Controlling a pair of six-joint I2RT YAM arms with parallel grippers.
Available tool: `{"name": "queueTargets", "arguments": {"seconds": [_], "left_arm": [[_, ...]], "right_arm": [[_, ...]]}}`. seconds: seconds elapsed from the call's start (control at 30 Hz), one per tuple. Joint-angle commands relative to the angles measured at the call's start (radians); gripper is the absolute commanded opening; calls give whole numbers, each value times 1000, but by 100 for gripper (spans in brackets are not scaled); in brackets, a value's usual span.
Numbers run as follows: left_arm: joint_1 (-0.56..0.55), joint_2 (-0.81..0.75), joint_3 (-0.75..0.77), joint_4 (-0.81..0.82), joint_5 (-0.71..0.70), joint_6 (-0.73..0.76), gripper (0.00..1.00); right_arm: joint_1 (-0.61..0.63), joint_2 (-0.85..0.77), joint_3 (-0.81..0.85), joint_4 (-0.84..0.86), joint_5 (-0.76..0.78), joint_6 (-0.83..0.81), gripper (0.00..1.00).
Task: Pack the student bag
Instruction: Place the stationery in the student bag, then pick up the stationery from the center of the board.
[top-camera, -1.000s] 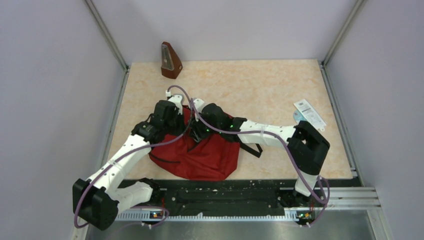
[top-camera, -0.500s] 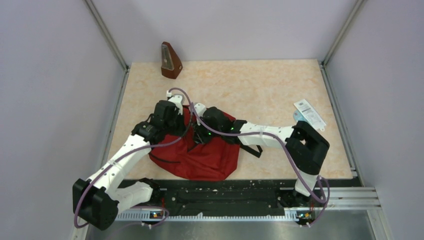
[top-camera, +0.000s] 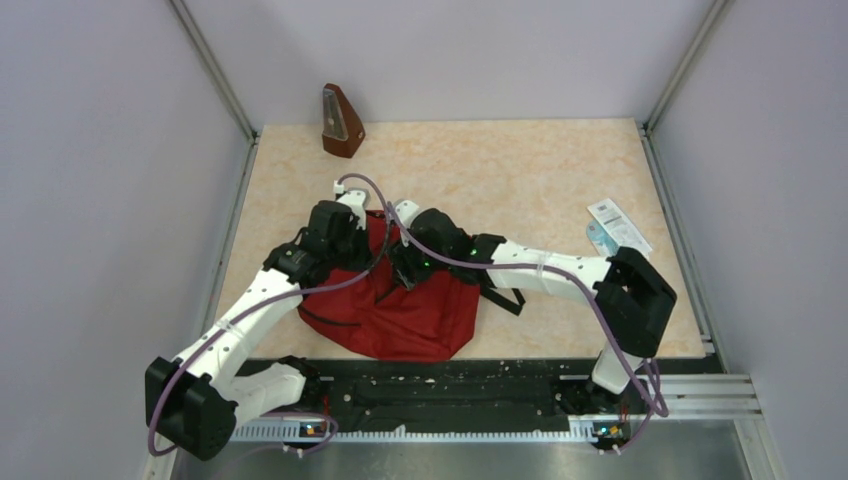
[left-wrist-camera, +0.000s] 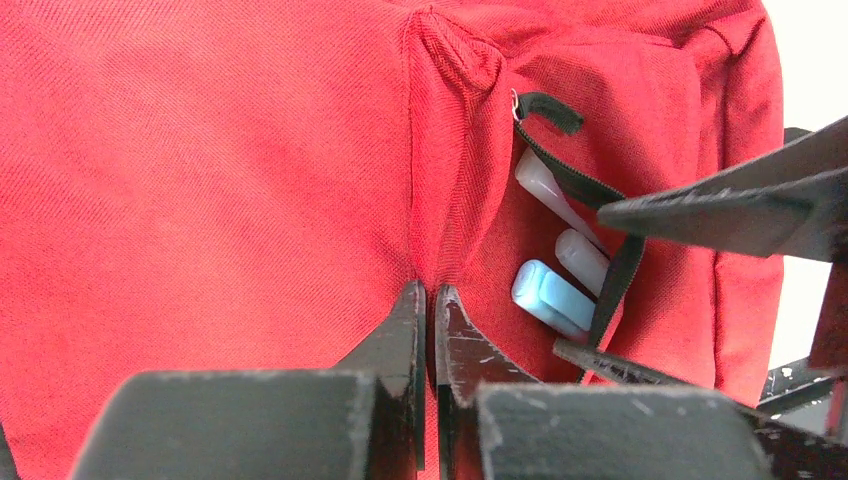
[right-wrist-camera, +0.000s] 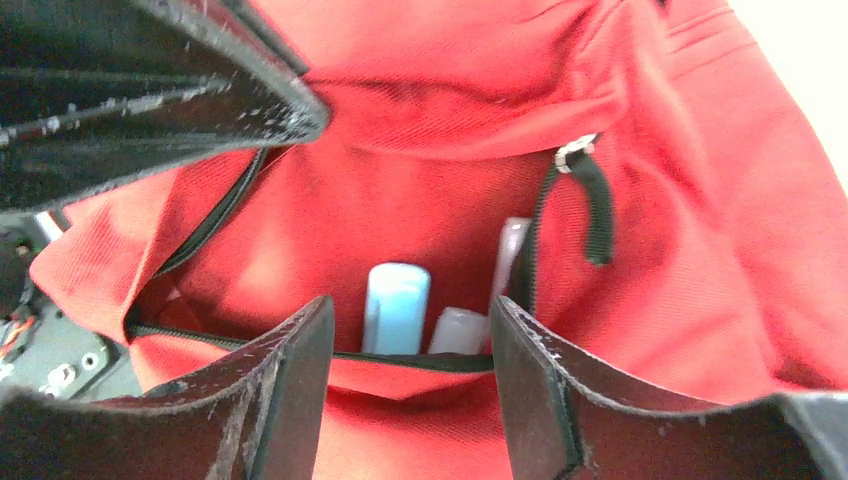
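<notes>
The left arm (top-camera: 250, 310) reaches onto the bag (top-camera: 400, 322) from its left, with the left gripper (left-wrist-camera: 427, 290) pinched shut on a fold of it. The right arm (top-camera: 540, 272) stretches in from its right, with the right gripper (right-wrist-camera: 410, 320) open over it.

Top view: arms hide much of student bag (top-camera: 420, 320); packet (top-camera: 617, 225) print too small to read. In pocket, blue item (right-wrist-camera: 396, 305) & white tubes (right-wrist-camera: 458, 330) half-buried.

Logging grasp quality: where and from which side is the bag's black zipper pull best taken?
Probably the free end of the zipper pull, approached from above: it is a thin black strap lying loose on the student bag, outside the opening.
</notes>
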Motion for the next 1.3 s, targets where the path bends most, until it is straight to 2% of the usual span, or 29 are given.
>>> {"name": "queueTargets", "arguments": {"seconds": [0.0,0.07,0.13,0.27,0.47,0.57,0.73,0.93,1.27], "left_arm": [[0,-25,26,57,2,13,0],[-1,-27,27,57,3,13,0],[0,-28,27,57,2,13,0],[-1,-21,24,59,3,11,0],[-1,-20,25,55,2,12,0],[-1,-34,24,53,2,13,0],[-1,-44,23,56,2,13,0],[-1,-46,26,53,9,13,0],[-2,-60,23,54,34,7,0]], "right_arm": [[1,-85,115,-116,213,-67,63],[-15,-115,118,-151,297,-89,71],[-57,-148,109,-191,365,-94,75],[-233,-215,65,-274,426,-72,80],[-555,-327,-61,-333,417,-11,87],[-712,-367,-153,-279,392,2,90],[-960,-354,-244,-208,381,54,91],[-1067,-269,-268,-185,453,50,92],[-1168,-158,-263,-177,375,47,91]]}}
